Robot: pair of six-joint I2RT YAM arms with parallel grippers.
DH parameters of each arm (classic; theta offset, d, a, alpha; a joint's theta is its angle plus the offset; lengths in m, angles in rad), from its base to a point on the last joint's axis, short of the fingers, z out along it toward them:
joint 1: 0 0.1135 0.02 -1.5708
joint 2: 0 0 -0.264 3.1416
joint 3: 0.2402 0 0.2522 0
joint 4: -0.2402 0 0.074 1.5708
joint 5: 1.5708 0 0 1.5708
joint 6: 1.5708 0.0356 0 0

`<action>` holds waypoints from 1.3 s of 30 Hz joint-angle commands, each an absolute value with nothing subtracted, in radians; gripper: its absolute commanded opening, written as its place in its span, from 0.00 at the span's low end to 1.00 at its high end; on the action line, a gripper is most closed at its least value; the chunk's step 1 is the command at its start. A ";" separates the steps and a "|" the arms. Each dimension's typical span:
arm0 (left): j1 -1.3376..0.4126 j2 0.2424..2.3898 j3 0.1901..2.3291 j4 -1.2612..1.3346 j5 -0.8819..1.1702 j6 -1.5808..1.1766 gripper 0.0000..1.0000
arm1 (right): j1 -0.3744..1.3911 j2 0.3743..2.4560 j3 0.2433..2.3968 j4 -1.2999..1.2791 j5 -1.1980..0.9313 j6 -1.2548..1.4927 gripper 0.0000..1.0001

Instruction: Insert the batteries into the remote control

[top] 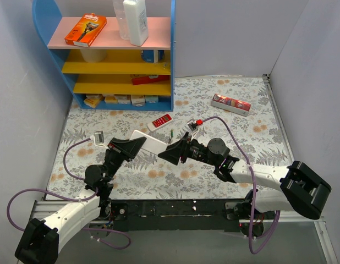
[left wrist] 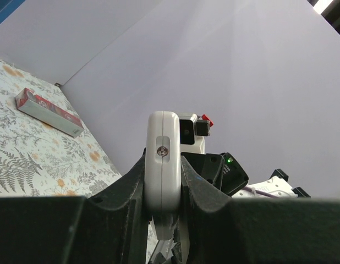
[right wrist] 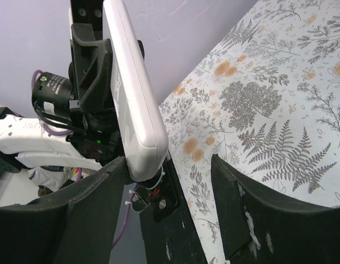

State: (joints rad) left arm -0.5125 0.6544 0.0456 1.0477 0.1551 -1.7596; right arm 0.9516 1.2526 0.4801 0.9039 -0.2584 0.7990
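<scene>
My left gripper (top: 138, 144) is shut on the white remote control (top: 149, 142) and holds it above the table, edge-on to the left wrist camera. In the left wrist view the remote (left wrist: 162, 132) stands clamped between the two fingers, with a screw in its end. My right gripper (top: 171, 152) is open at the remote's free end. In the right wrist view the remote's rounded end (right wrist: 131, 93) lies against the left finger (right wrist: 98, 192), and the right finger (right wrist: 236, 198) stands apart. One slim green battery (top: 172, 133) lies on the cloth just behind the grippers. Another battery shows partly, just in front of it.
A red remote (top: 160, 121) lies behind the batteries. A red and white box (top: 230, 103) lies at the back right. A blue shelf unit (top: 112, 55) with a bottle and an orange box stands at the back left. Grey walls close in both sides.
</scene>
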 commanded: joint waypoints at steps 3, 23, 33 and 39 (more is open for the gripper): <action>-0.512 0.647 -0.040 1.068 0.112 -1.778 0.00 | 0.963 1.258 0.518 1.002 -0.193 0.815 0.69; -0.515 0.673 -0.040 1.069 0.115 -1.743 0.00 | 0.963 1.295 0.537 1.035 -0.149 0.842 0.59; -0.528 0.703 -0.037 1.098 0.110 -1.743 0.00 | 0.963 1.341 0.529 1.097 -0.146 0.902 0.52; -0.534 0.700 -0.044 1.118 0.091 -1.750 0.00 | 0.965 1.354 0.482 1.104 -0.097 0.936 0.45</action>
State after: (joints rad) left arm -0.5213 0.7082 0.0456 1.0561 0.1101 -1.7496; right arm 0.9592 1.3418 0.5011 1.0355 -0.1562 0.9039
